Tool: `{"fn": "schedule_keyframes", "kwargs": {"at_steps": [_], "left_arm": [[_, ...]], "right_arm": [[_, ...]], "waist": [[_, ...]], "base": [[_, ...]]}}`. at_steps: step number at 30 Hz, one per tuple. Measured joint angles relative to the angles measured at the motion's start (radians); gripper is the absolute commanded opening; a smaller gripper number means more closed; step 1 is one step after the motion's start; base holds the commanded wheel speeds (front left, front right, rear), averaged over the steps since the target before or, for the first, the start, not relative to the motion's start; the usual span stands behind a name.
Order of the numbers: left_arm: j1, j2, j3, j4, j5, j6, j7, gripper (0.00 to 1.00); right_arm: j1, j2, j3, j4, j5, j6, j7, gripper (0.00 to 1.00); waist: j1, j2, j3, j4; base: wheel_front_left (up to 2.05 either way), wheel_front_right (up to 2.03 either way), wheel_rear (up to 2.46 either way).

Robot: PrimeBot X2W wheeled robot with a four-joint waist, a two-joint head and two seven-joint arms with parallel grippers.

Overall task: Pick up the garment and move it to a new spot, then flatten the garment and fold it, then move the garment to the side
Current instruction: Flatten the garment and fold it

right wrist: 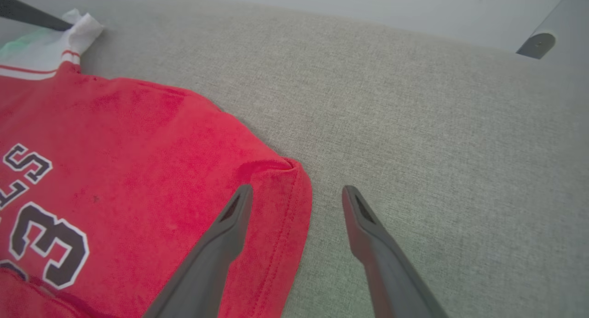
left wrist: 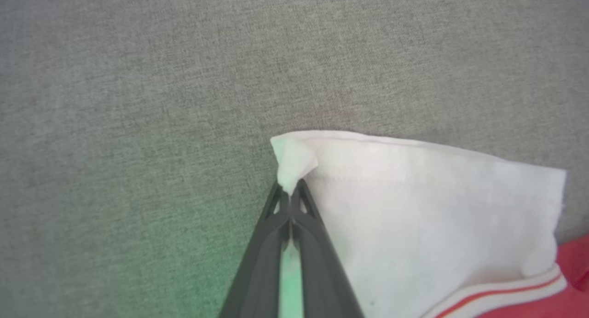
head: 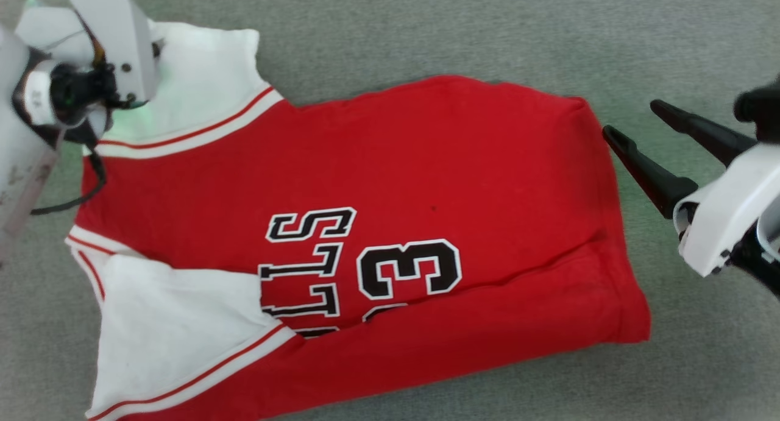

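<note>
The garment (head: 426, 165) lies partly folded on the grey fabric surface (head: 487, 31), number print facing up.

Left gripper (left wrist: 289, 189): fingers pressed together, pinching the outer corner of one white sleeve (left wrist: 414, 207). The sleeve's straight edge runs off to the right of the fingertips. Bare surface lies ahead of and to the left of this gripper.

Right gripper (right wrist: 298, 191): fingers spread wide, holding nothing. The red hem corner (right wrist: 285, 170) sits just ahead of the gap. One finger is over the hem and the other over bare surface. Contact with the cloth cannot be determined. Open surface extends ahead and to the right.
</note>
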Motion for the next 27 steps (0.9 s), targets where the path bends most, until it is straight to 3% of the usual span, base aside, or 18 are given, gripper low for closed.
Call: {"fn": "schedule_keyframes", "kwargs": {"at_steps": [15,16,17,18,27], "left_arm": [[-0.059,-0.101,-0.006,0.083,0.007,-0.053,-0.034,0.00],[-0.062,-0.106,-0.006,0.089,0.007,-0.055,-0.035,0.00],[-0.065,-0.111,-0.006,0.095,0.007,-0.062,-0.036,0.00],[-0.066,-0.116,-0.006,0.101,0.007,-0.063,-0.040,0.00],[-0.069,-0.160,0.002,0.159,-0.004,-0.106,-0.079,0.00]], "right_arm": [[-0.186,-0.006,0.105,0.194,0.042,0.000,0.261,1.00],[-0.196,-0.009,0.115,0.202,0.049,0.000,0.276,0.87],[-0.209,-0.012,0.125,0.207,0.055,-0.001,0.288,0.35],[-0.218,-0.014,0.132,0.215,0.062,-0.001,0.297,0.00],[-0.263,-0.033,0.182,0.266,0.110,-0.001,0.277,0.00]], "waist": [[0.0001,0.0000,0.037,0.085],[0.0000,0.0000,0.039,0.088],[0.0001,0.0000,0.040,0.092],[0.0001,0.0000,0.042,0.094],[0.0001,-0.0001,0.029,0.119]], "base": [[0.00,0.00,0.00],[0.00,0.00,0.00],[0.00,0.00,0.00],[0.00,0.00,0.00],[0.00,0.00,0.00]]}}
